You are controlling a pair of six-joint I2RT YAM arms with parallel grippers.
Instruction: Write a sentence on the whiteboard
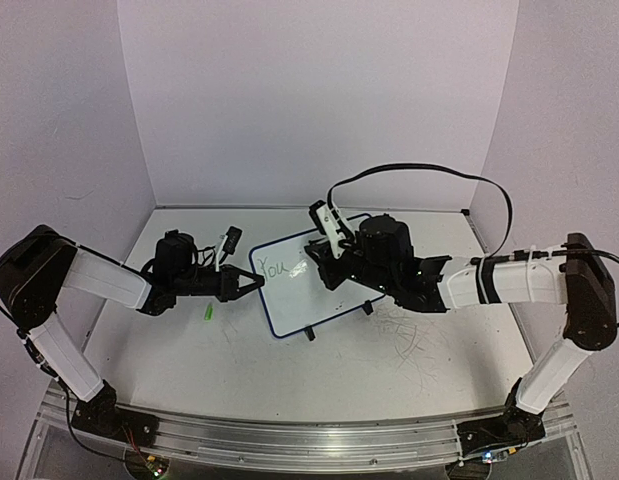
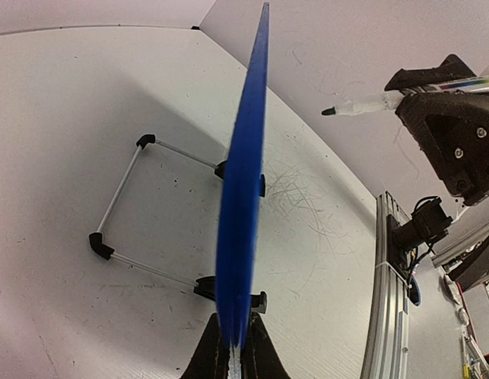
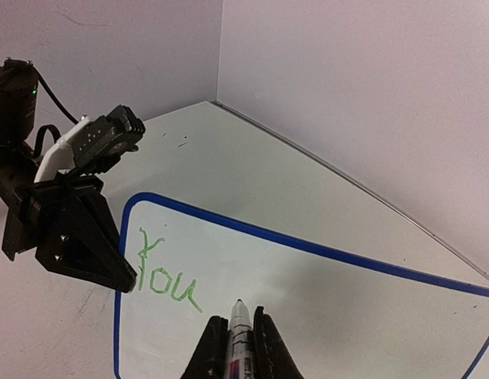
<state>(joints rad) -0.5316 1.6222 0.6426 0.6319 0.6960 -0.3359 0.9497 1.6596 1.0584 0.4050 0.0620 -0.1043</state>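
Left fingers [image 2: 215, 351] are clamping the whiteboard [image 1: 301, 302] by its left rim. Blank board is lying open right of the sentence [image 3: 167, 273], only "You" so far. Right fingers [image 3: 262, 335] are gripping the marker [image 3: 239, 317] - tip just right of "You".

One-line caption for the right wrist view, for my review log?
Right jaws hold a marker tip-first toward the whiteboard, green "You" already written; left jaws clamp its edge.

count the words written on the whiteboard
1. The green word "You" sits near the left edge of the whiteboard, just left of the marker held in the right gripper. The board's far right end is cut off, so more could be hidden.
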